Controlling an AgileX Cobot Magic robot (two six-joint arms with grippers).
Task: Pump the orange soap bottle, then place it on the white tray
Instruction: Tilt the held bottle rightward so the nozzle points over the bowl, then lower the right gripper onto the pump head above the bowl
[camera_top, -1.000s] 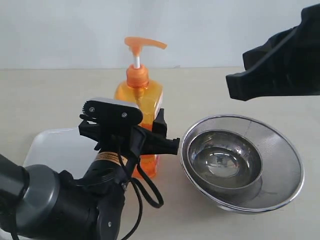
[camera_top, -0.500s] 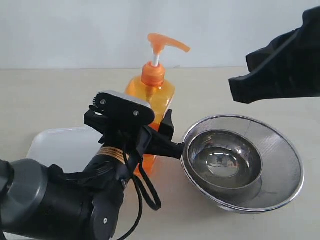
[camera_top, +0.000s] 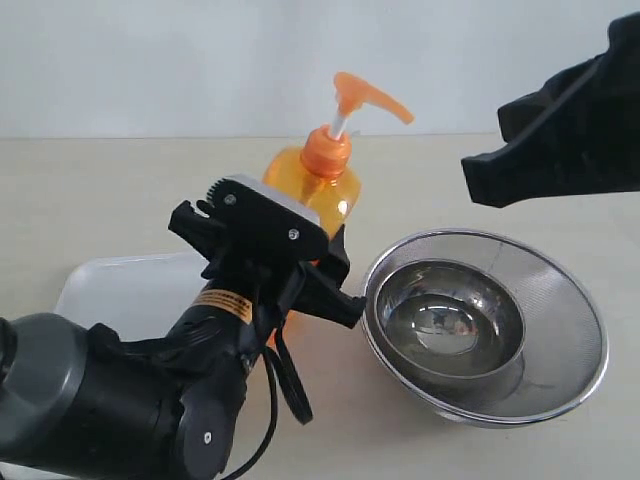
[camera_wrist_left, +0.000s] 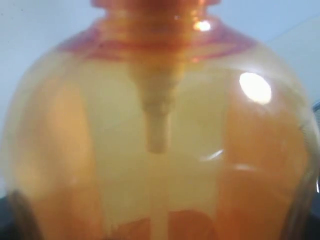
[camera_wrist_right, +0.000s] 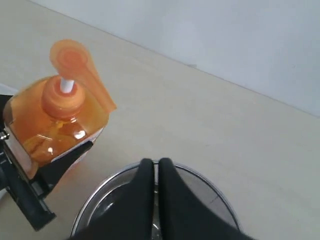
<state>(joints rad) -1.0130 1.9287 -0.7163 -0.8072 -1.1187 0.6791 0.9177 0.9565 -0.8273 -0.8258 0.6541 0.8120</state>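
Counting: 1 orange soap bottle (camera_top: 338, 192) | 1 white tray (camera_top: 120, 292) | 1 mesh bowl (camera_top: 562, 292)

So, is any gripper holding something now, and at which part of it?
The left gripper holds the orange soap bottle by the sides of its body, well below the pump. The right gripper is shut and holds nothing.

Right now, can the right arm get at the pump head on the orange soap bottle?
Probably yes. The right gripper hangs shut above the steel bowl, open air between it and the pump head; the left gripper holds the orange soap bottle lower down.
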